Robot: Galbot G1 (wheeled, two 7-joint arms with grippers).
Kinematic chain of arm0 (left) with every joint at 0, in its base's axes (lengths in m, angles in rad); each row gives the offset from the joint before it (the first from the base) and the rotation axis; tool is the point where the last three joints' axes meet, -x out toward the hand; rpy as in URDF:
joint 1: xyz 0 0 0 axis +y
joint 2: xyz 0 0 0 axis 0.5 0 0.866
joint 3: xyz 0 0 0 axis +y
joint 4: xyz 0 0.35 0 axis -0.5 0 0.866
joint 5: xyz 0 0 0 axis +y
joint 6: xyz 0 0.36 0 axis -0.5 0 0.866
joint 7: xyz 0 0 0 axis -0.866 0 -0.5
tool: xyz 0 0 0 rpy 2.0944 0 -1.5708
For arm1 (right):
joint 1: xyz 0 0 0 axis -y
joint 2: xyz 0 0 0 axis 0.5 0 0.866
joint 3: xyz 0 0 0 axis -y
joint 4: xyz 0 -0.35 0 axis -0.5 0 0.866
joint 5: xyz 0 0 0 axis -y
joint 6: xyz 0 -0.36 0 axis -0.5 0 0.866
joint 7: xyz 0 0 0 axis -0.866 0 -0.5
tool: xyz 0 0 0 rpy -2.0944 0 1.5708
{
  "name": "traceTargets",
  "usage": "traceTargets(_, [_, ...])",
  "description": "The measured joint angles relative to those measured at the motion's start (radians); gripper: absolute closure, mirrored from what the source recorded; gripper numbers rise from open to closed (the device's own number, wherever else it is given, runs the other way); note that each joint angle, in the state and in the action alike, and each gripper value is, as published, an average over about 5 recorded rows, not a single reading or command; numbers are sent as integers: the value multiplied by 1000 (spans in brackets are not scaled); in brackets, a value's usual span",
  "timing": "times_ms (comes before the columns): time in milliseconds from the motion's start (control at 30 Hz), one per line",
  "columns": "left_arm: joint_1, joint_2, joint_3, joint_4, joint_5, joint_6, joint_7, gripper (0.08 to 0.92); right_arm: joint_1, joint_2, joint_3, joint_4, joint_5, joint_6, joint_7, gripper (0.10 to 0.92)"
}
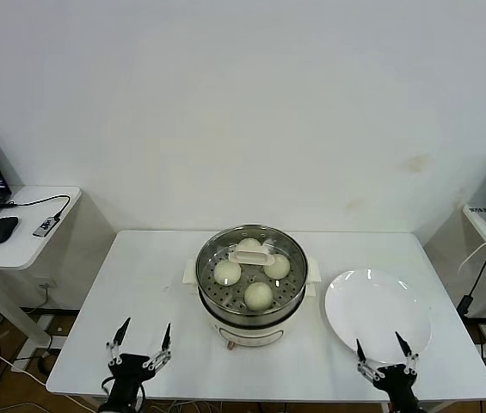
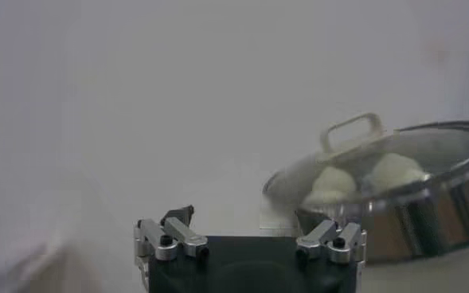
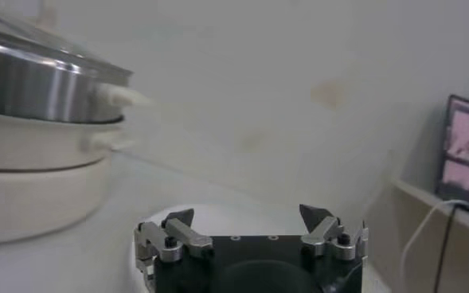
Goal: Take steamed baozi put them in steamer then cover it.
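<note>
The clear glass cover (image 1: pixel 252 262) sits on the shiny steel steamer (image 1: pixel 252 303) over cream-white baozi (image 1: pixel 258 295), while the left gripper (image 1: pixel 142 341) and right gripper (image 1: pixel 384 349) hover with jaws spread, holding nothing.

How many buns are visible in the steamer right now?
3 clearly show under the lid in the steamer: left bun, right bun, front bun. A fourth looks partly hidden behind the lid handle.

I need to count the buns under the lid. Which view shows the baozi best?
Head view: it looks down through the cover at the baozi. Left wrist view shows only two from the side; right wrist view shows none.
</note>
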Motion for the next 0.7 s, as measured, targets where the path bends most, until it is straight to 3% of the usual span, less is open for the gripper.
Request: traceTargets(700, [62, -30, -32, 54, -133, -43, -6, 177, -50, 3, -75, 58, 59, -48, -21, 203])
